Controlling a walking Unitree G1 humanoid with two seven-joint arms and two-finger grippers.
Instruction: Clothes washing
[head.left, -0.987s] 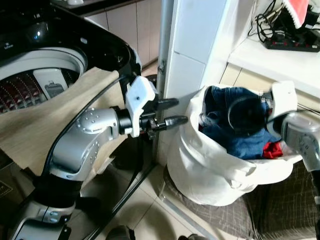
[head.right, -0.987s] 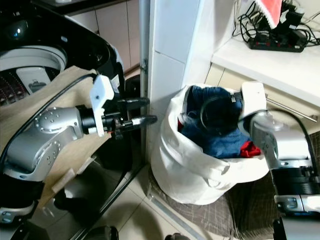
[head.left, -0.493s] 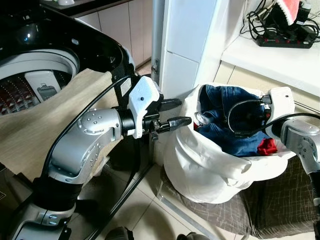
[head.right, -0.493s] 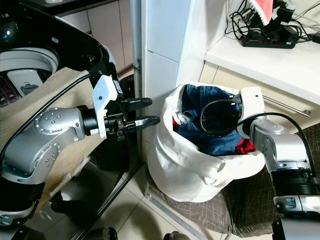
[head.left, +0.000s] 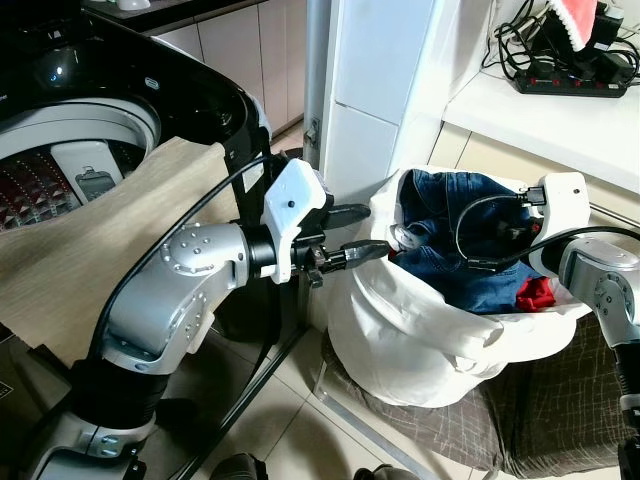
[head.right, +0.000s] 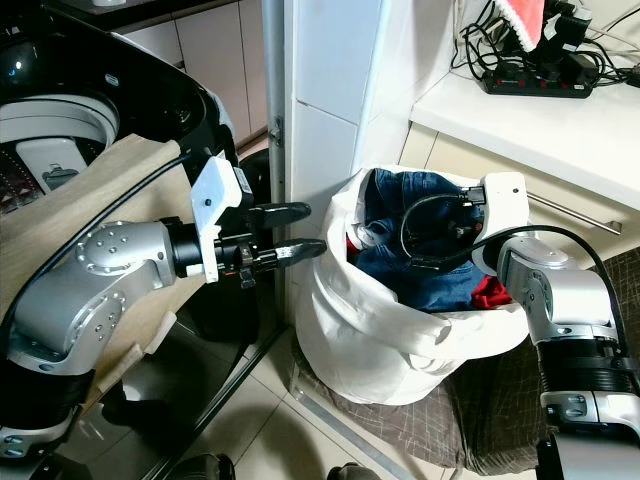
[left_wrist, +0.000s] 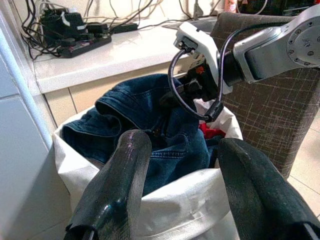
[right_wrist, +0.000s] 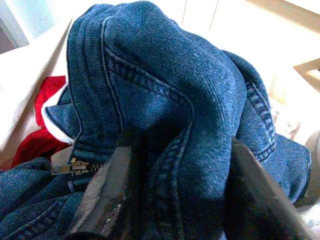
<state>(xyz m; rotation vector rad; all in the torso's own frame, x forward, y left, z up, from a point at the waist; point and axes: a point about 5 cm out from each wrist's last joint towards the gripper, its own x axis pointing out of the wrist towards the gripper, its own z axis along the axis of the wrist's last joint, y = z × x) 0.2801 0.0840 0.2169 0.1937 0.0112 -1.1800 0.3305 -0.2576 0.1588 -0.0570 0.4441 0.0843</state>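
Left end effector (head.left: 362, 231) has edged closer to the white laundry bag (head.left: 400, 330).

one laundry bag (head.left: 400, 320); two grippers; one washer (head.left: 90, 110)
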